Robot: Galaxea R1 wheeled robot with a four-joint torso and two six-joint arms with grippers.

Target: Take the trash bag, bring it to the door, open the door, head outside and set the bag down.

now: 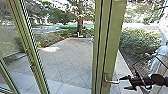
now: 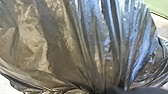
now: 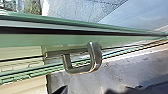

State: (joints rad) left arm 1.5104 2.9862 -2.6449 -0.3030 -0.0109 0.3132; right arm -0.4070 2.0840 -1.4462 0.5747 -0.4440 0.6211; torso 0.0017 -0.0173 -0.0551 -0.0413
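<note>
At the green-framed door (image 1: 108, 45), the right gripper (image 1: 124, 83) is reaching toward a bent metal lever handle (image 1: 112, 81), its jaws standing apart and gripping nothing. Left jaws: cannot tell whether they are gripping. Glossy, pleated plastic trash bag (image 2: 62, 50): lying close before the left wrist camera, presumably hanging from that arm.

Hazards, as judged:
a) Slipped lever: the smooth metal is offering little purchase, and the jaws are sitting just beside its free end, so a shallow grip could be sliding off.
b) Snagged bag: loose plastic could be catching on the frame while the robot is passing through, and tearing.
c) Dropped bag: the gathered folds could be working loose if the load is swinging.
d) Knocked door: the outstretched arm could be striking the upright if the base is turning early.

Count: trash bag, one showing; lever handle, one; right gripper, one. Outside, one tree trunk (image 1: 80, 26) is standing beyond one paved yard (image 1: 67, 57). Frame uprights are overlapping; number unsettled.
</note>
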